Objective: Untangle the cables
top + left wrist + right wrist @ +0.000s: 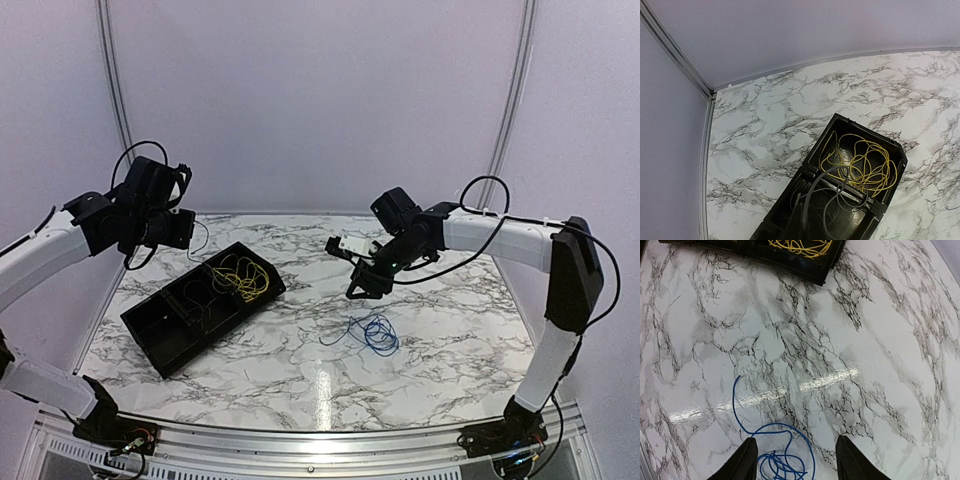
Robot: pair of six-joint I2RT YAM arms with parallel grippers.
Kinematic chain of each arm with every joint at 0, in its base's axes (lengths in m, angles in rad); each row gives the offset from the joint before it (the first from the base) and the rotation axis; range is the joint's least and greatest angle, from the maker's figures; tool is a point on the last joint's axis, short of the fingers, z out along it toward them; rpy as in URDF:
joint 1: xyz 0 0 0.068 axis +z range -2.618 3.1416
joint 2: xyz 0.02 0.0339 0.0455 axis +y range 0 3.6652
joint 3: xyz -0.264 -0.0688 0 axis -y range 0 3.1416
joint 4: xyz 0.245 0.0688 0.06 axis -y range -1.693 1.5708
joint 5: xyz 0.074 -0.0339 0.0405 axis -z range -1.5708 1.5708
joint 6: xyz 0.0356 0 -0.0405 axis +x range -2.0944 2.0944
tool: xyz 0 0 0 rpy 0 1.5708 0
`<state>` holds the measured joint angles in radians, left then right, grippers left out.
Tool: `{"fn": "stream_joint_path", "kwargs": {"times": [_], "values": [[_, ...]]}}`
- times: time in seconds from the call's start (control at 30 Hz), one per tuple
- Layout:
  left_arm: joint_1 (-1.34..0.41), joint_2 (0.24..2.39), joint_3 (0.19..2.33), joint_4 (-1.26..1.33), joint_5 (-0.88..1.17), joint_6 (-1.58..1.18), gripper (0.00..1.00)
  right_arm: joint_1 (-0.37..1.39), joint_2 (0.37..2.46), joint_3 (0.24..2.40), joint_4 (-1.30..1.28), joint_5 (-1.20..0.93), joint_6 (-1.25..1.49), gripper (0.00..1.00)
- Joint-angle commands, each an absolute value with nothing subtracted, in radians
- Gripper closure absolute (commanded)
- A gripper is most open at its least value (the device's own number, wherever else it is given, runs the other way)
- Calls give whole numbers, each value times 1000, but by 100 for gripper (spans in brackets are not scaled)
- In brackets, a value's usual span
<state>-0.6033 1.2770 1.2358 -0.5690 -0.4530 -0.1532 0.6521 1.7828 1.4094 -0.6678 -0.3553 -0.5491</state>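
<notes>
**Though two are trayed, blue cable (377, 335) lies loose on table (450, 340)**

Jaws released, the right gripper (796, 438) hangs above it, evidently to seize it; the left gripper (185, 230), clenched, holds up an end of the black cable beside the tray (200, 345) holding it and the yellow cable (243, 277).

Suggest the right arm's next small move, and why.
Probably lower the right gripper straight down and close on the blue cable: its jaws stand open over the coil on the table, while the yellow cable already lies in the tray.
</notes>
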Motion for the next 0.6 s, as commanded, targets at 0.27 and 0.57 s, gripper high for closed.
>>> {"fn": "stream_joint_path", "kwargs": {"times": [0.27, 0.57], "values": [[-600, 1155, 1300, -681, -440, -108, 100, 659, 1788, 1451, -668, -356, -549, 46], [-598, 1205, 1206, -652, -417, -139, 100, 660, 1781, 1446, -669, -362, -550, 46]]}}
